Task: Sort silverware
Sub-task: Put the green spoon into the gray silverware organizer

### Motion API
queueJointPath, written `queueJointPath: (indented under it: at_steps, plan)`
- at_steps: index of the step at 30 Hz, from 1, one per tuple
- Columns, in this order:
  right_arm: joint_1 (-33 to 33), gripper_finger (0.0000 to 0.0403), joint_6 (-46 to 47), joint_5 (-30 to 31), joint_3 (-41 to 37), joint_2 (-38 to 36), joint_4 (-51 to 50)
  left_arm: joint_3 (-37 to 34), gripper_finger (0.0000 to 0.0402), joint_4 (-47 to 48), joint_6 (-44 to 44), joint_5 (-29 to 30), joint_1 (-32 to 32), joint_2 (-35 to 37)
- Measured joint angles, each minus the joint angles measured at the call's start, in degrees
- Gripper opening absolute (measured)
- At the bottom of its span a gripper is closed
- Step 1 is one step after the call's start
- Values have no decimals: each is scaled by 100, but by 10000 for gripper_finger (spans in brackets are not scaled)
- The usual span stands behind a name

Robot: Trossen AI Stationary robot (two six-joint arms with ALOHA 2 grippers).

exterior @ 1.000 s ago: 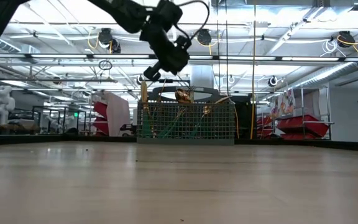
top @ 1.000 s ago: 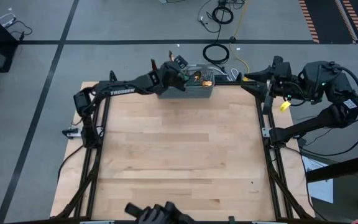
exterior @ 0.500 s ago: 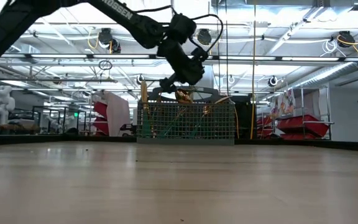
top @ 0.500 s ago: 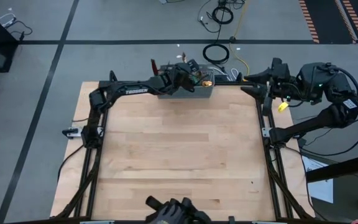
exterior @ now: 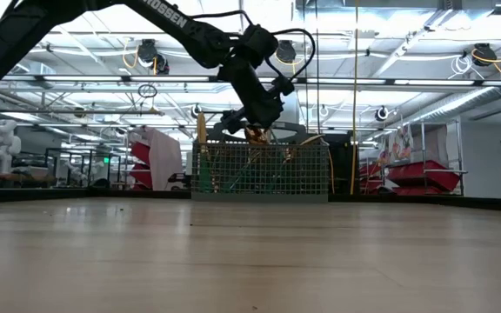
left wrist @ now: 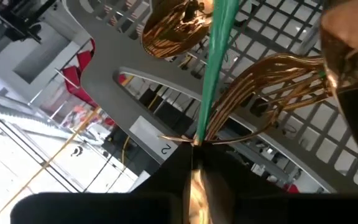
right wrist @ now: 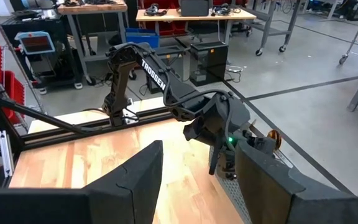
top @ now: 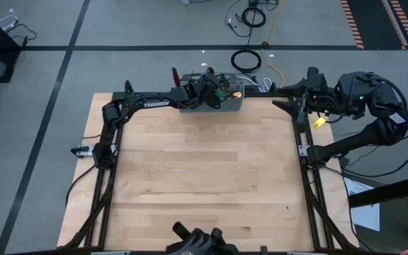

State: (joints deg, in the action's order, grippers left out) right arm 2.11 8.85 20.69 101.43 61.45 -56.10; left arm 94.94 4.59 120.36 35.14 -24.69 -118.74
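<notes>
A grey wire-mesh basket [top: 231, 106] stands at the middle of the table's far edge, full of silverware [exterior: 287, 155] that sticks up out of it. My left gripper [exterior: 255, 129] reaches down onto the basket's top from the left. In the left wrist view its fingers stand a narrow slit apart [left wrist: 194, 158]. A teal handle [left wrist: 219, 62] runs up to that slit between a gold spoon head [left wrist: 173, 28] and gold fork tines [left wrist: 272, 74]. My right gripper [right wrist: 194, 180] waits open, raised beyond the table's far right corner [top: 282, 98]. My left gripper comes slanting down from the table's left at the upright silverware. Its fingertips [left wrist: 179, 165] stand at the end of the teal handle [left wrist: 201, 134], and something gold shows in the slit between them. Whether they touch either one, I cannot tell.
The wooden tabletop [top: 204, 170] spreads from the basket to the near edge, framed by black rails left and right [top: 310, 177]. A dark mount [top: 197, 244] sits at the near edge. Cables [top: 246, 60] lie on the floor behind the basket.
My left gripper has gone toward the table's right edge and down, from above the basket's left end onto the tops of the silverware, and its wrist has rolled on the way. Most of this happened early; lately it has hardly moved.
</notes>
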Motion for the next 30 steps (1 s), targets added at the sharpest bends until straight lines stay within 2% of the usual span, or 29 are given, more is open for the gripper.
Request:
queueJointPath:
  at_steps: [5, 16, 22, 30]
  plan:
    - [-2, 187, -66, -142, 0, 77, 0, 0, 60, 16, -421, 102, 58, 0]
    - [0, 187, -90, -161, 0, 184, -3, -9, 64, 89, -451, 391, 166, 71]
    - [0, 187, -95, -264, 0, 184, -2, -2, 64, 737, -628, 137, 190, 385]
    - [0, 187, -66, -304, 0, 186, 0, -4, 64, 1208, -957, -100, 186, 378]
